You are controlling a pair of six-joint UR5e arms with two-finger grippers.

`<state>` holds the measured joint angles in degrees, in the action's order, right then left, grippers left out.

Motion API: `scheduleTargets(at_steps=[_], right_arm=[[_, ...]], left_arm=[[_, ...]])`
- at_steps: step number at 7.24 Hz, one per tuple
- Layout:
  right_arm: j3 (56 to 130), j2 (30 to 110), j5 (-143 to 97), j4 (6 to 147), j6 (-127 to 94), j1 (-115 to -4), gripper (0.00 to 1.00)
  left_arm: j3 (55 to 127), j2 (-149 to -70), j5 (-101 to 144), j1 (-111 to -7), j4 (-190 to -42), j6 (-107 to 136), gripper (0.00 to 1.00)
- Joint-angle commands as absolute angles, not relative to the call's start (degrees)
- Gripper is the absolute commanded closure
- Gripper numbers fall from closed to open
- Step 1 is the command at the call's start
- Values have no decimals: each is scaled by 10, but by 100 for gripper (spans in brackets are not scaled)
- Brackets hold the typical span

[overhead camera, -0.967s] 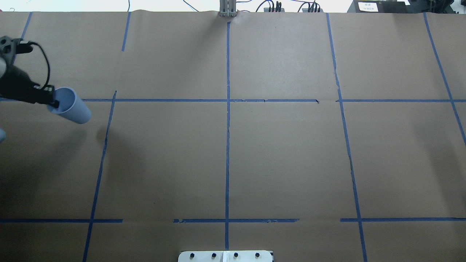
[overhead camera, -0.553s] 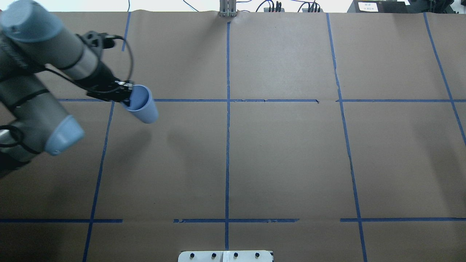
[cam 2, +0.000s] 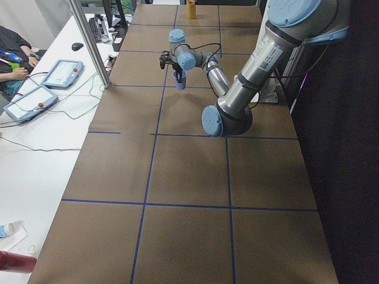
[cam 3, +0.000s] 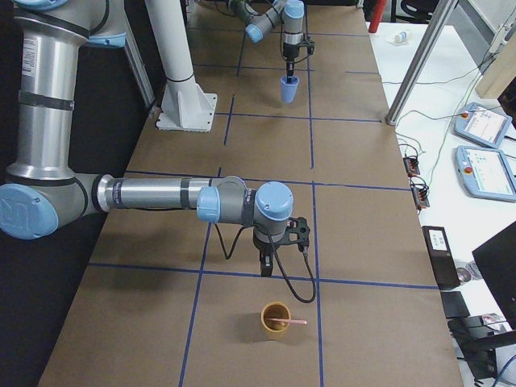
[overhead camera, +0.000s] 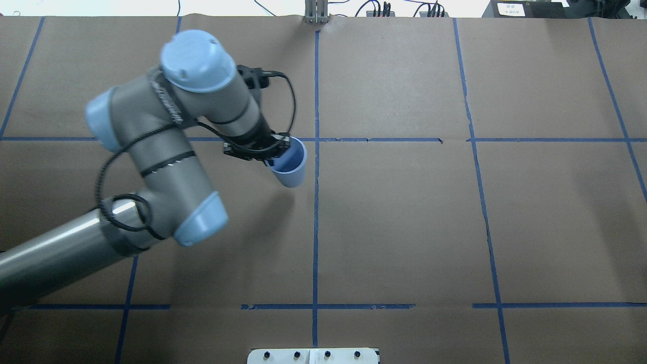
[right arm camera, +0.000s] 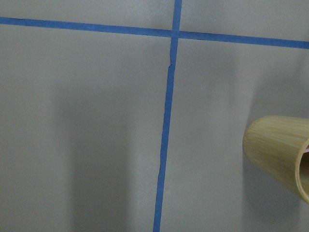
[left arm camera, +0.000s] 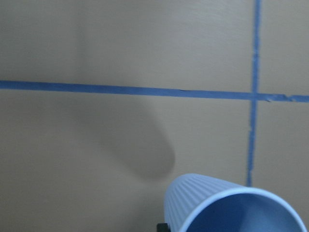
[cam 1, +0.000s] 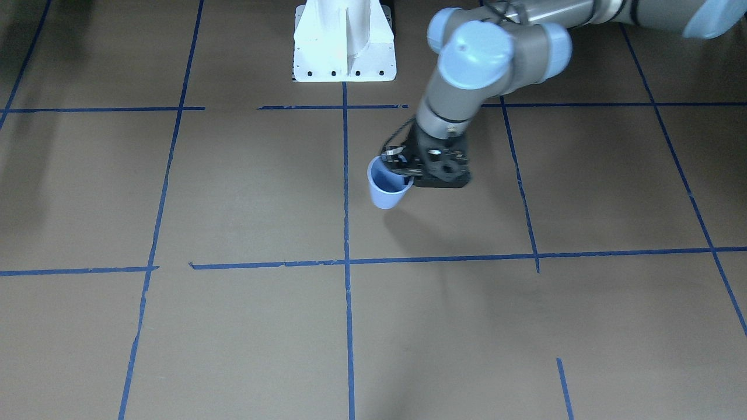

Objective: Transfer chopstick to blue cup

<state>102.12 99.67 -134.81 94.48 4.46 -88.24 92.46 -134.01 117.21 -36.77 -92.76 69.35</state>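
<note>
Two pincers, one load: the left pincer [overhead camera: 277, 160] is clamped on the rim of the blue cup [overhead camera: 291, 166], one finger inside the wall and one outside. It holds the cup mouth-up and slightly tilted, clear of the tabletop [overhead camera: 404, 227], the cup's shadow lying apart from it on the brown paper [overhead camera: 546, 227]. The cup hangs over the middle of the tabletop, about midway between the two ends. It is just to the robot's left of the centre line of blue tape [overhead camera: 316, 227], close to where a cross line meets it. The left wrist camera shows its ribbed wall and open mouth. The left arm [overhead camera: 167, 151] reaches in from the tabletop's left end, elbow raised. The right pincer [cam 3: 266, 264] points straight down above the tabletop near its right end; it shows only in the side view, and whether it is open or closed cannot be told. Just beside it, nearer that end, a tan cup [cam 3: 275, 320] stands upright on the paper. The pale pink chopstick [cam 3: 289, 322] lies aslant across its mouth, jutting over the rim toward the operators' edge. Chopstick and blue cup are well apart, nearly half the tabletop's length between them
</note>
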Motion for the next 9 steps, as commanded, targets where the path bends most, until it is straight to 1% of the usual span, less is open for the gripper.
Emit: scheduleTargets(at_steps=[1, 4, 6, 8, 9], right_arm=[[1021, 997, -1348, 945, 44, -882, 0], [1020, 997, -1348, 945, 44, -882, 0], [1020, 997, -1348, 945, 45, -882, 0], [1020, 997, -1348, 945, 44, -882, 0], [1020, 997, -1348, 945, 44, -882, 0]], left_arm=[[874, -1383, 1132, -333, -933, 713, 99], [867, -1377, 1121, -321, -935, 708, 97], [867, -1377, 1121, -319, -935, 708, 91], [865, -1377, 1121, -319, -935, 708, 68], [865, -1377, 1121, -319, -935, 708, 46]])
